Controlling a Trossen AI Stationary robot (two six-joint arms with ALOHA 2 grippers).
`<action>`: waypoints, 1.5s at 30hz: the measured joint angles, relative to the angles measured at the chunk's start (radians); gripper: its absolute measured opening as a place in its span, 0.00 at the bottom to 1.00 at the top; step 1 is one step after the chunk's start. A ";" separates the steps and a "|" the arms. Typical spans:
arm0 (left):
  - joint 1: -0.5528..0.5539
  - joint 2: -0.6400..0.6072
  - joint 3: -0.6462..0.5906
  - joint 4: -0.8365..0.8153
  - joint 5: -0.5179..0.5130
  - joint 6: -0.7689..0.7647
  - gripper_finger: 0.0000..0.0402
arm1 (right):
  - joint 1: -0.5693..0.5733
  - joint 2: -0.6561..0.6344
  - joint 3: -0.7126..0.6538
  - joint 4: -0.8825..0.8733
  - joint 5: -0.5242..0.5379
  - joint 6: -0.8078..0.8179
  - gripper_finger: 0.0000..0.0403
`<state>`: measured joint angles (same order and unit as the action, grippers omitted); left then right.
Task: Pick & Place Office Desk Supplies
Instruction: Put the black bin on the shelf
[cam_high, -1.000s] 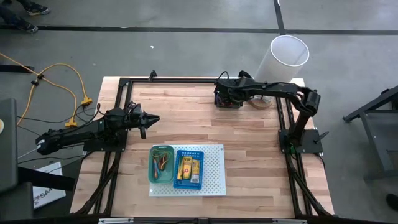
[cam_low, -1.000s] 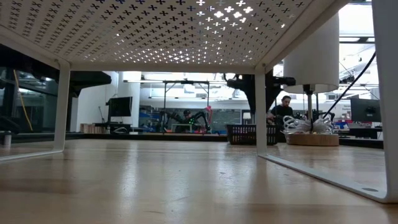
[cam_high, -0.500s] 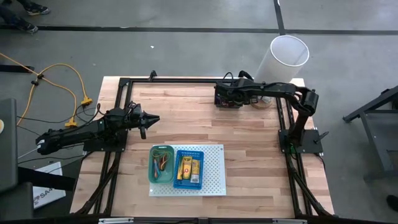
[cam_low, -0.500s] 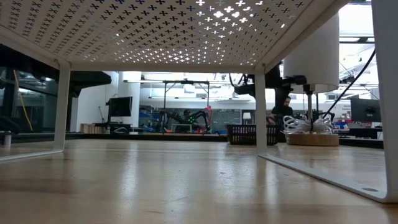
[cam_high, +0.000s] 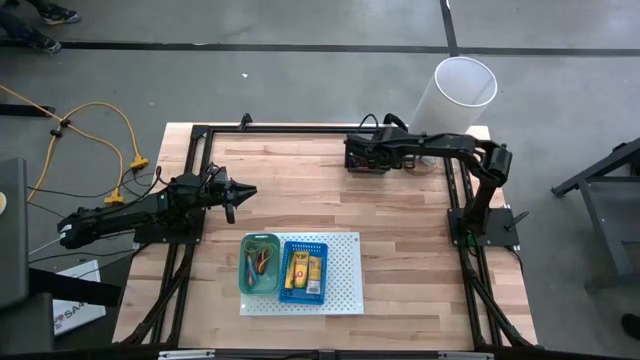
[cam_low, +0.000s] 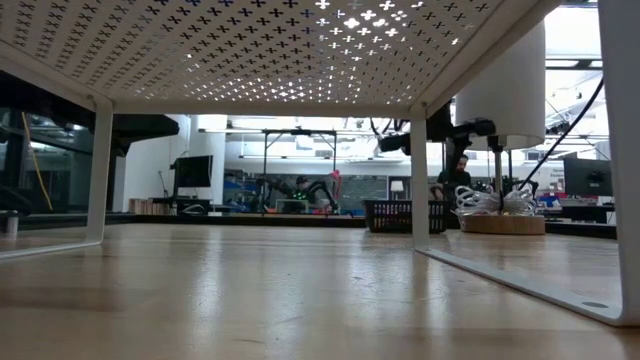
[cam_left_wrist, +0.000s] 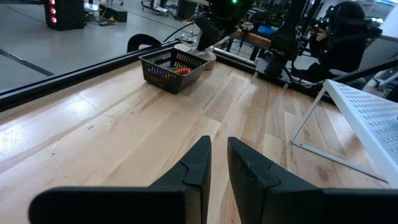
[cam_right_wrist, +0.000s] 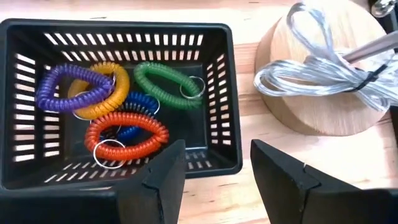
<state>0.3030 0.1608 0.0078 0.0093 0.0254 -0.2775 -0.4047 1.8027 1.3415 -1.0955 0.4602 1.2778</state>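
Observation:
A black slotted bin (cam_high: 366, 160) stands at the table's far side and holds coiled plastic loops: purple (cam_right_wrist: 65, 87), orange-yellow (cam_right_wrist: 115, 93), green (cam_right_wrist: 165, 84), blue (cam_right_wrist: 134, 106) and red-orange (cam_right_wrist: 127, 137). My right gripper (cam_right_wrist: 214, 168) hovers open just above the bin's near rim, pointing steeply down and touching nothing. Near the front, a white perforated board (cam_high: 345, 290) carries a green bin (cam_high: 260, 265) with rubber bands and a blue bin (cam_high: 303, 270) with yellow packets. My left gripper (cam_left_wrist: 217, 158) waits at the table's left edge, slightly open and empty, pointing level across the table.
A lamp with a white shade (cam_high: 465, 88) stands on a round wooden base (cam_right_wrist: 323, 81), with a coiled silver cable, right beside the black bin. A black frame (cam_high: 300, 128) runs around the table. Bare wood lies between the black bin and the board.
My right gripper has rolled about its own axis and tipped a little above the black bin, staying over the same spot with its fingers as wide apart as before. The loops have not moved.

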 joint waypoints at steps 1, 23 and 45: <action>0.000 0.000 0.000 0.000 0.000 0.000 0.12 | 0.003 0.000 0.000 -0.003 0.006 0.005 0.42; 0.000 0.000 0.000 0.000 0.000 0.000 0.12 | 0.009 0.002 -0.175 0.167 0.115 0.032 0.42; 0.000 0.000 0.000 0.000 0.000 0.000 0.12 | -0.101 0.002 -0.262 0.415 0.054 -0.106 0.42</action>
<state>0.3027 0.1608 0.0078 0.0093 0.0254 -0.2775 -0.5053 1.8042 1.0794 -0.6807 0.5144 1.1717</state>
